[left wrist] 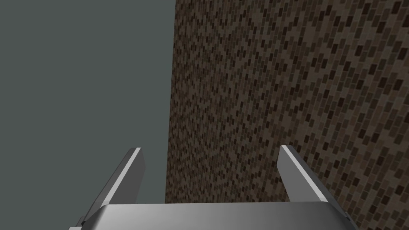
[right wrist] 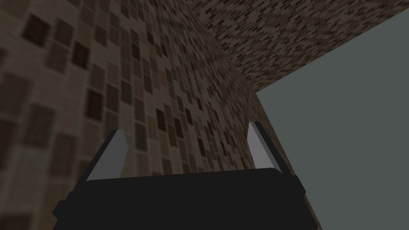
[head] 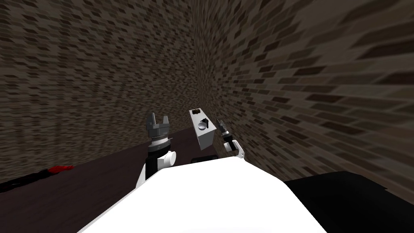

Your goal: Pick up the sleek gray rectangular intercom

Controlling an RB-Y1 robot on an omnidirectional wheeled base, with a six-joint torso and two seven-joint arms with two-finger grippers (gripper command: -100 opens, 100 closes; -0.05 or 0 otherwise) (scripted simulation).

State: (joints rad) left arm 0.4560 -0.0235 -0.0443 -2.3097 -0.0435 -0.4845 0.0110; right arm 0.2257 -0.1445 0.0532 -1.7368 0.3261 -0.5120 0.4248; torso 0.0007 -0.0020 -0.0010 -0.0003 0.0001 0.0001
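The intercom sits on the white cabinet by the brick wall (head: 303, 81); left gripper (head: 157, 118) fingers wide, holding nothing; right gripper (head: 220, 122) fingers wide, just beside the cabinet.

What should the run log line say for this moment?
phase: pre-grasp | intercom: on white cabinet, near brick wall, not held | left claw: open | right claw: open, beside cabinet

This is a bare indoor corner of a house: two brown brick walls (head: 101, 60) meet just beyond the left claw (head: 158, 117) and right claw (head: 220, 121), above a dark floor (head: 81, 182). A white cabinet with the intercom (head: 202, 127) on top sits between the two claws.
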